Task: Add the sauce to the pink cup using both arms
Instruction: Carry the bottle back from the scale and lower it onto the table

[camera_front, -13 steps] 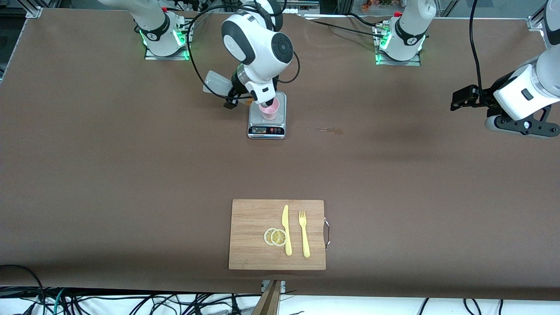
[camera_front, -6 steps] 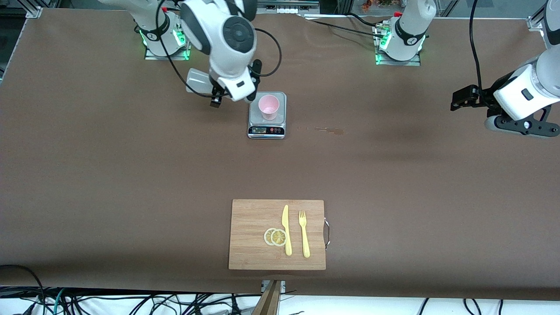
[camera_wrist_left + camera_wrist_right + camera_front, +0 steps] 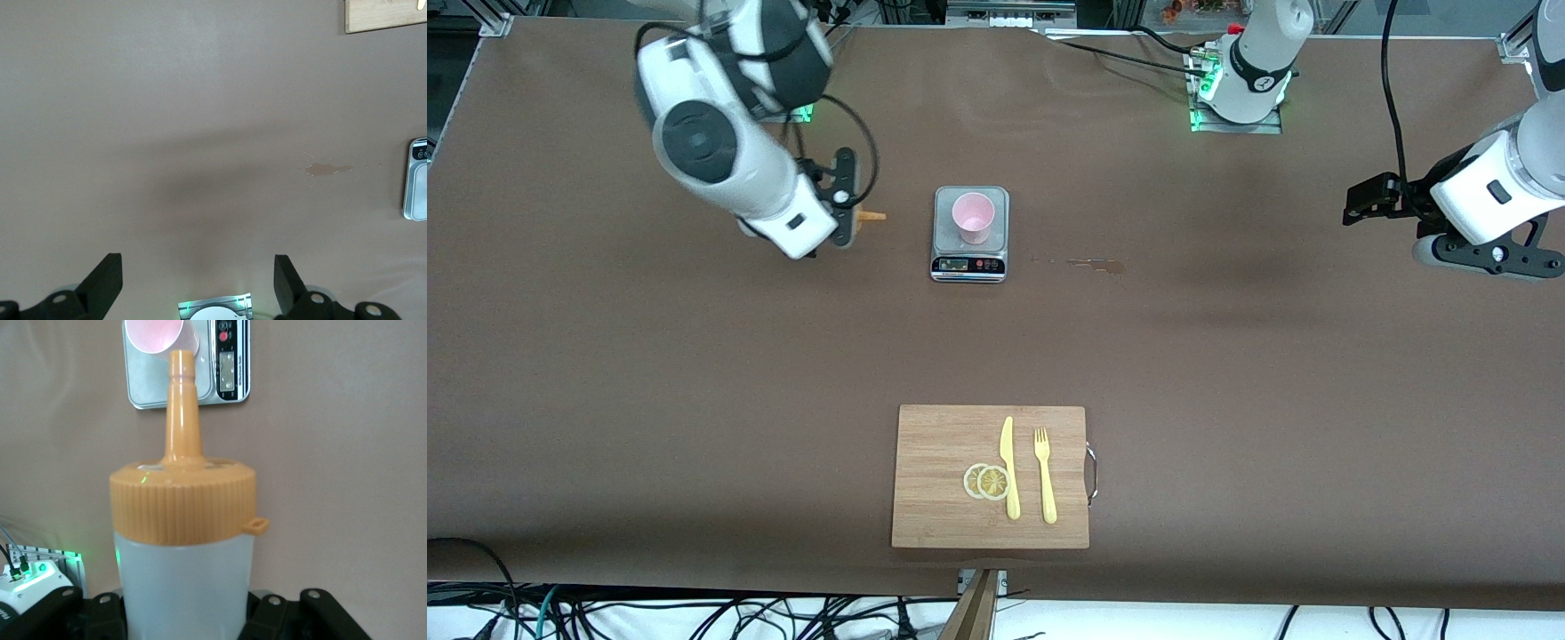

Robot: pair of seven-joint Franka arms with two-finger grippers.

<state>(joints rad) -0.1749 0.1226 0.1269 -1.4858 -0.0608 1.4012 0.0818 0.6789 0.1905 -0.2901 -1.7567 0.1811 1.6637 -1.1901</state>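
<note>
The pink cup (image 3: 972,216) stands upright on the grey kitchen scale (image 3: 970,258). My right gripper (image 3: 843,212) is shut on the sauce bottle, whose orange nozzle (image 3: 871,215) points sideways toward the cup. It hangs over bare table beside the scale, toward the right arm's end. In the right wrist view the whitish bottle with its orange cap (image 3: 183,500) fills the middle, gripped low by the right gripper (image 3: 187,617), with the cup (image 3: 155,333) and scale (image 3: 230,360) past the nozzle tip. My left gripper (image 3: 1360,200) waits open and empty (image 3: 197,273) at the left arm's end.
A wooden cutting board (image 3: 934,444) with a yellow knife (image 3: 1009,467), a yellow fork (image 3: 1044,476) and two lemon slices (image 3: 987,481) lies near the front edge. A small sauce smear (image 3: 1098,264) marks the table beside the scale, also in the left wrist view (image 3: 327,170).
My right arm has swung away from over the cup toward its own end of the table, carrying the bottle. The cup stands uncovered on the scale. The left arm has not moved.
</note>
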